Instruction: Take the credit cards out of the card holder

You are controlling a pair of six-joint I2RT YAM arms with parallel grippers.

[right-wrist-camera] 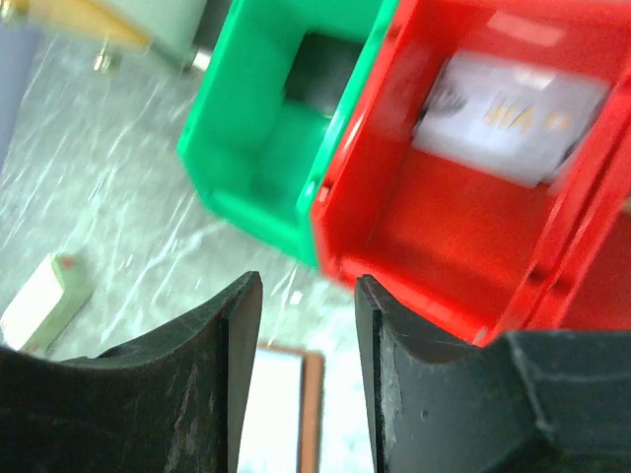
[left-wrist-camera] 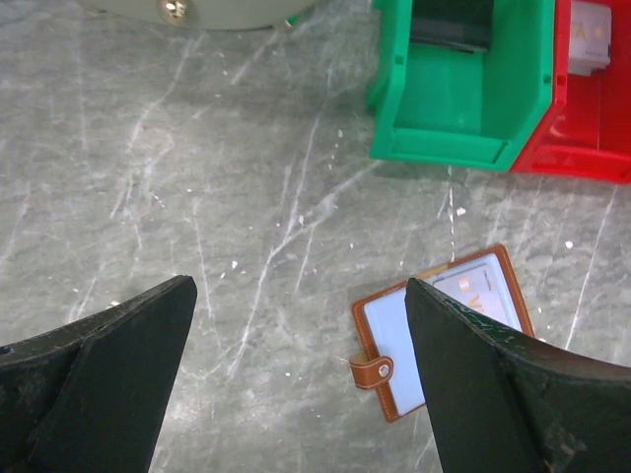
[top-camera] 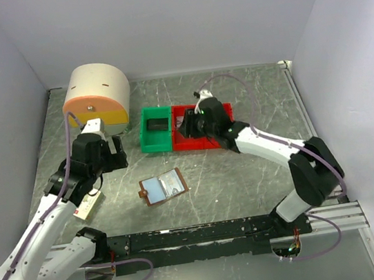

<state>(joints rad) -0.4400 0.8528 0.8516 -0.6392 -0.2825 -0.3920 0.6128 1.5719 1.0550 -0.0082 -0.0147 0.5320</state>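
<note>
The brown card holder (top-camera: 164, 187) lies open on the table, pale-blue panels up, tab (left-wrist-camera: 373, 371) at its left edge. A pale card (left-wrist-camera: 476, 294) sits in its right panel. My left gripper (top-camera: 118, 153) is open wide and empty, up and left of the holder; the left wrist view shows the holder (left-wrist-camera: 394, 340) partly behind its right finger (left-wrist-camera: 493, 394). My right gripper (top-camera: 189, 123) is open and empty over the red bin (top-camera: 204, 141). A white card (right-wrist-camera: 508, 113) lies in that bin. The holder's edge (right-wrist-camera: 311, 404) shows blurred between the right fingers.
A green bin (top-camera: 146, 135) with a dark card (top-camera: 157, 125) stands against the red bin's left side. A small white-and-red box (top-camera: 88, 205) lies at the left beside my left arm. A large cream and orange cylinder (top-camera: 97, 97) stands at the back left. Walls enclose the table.
</note>
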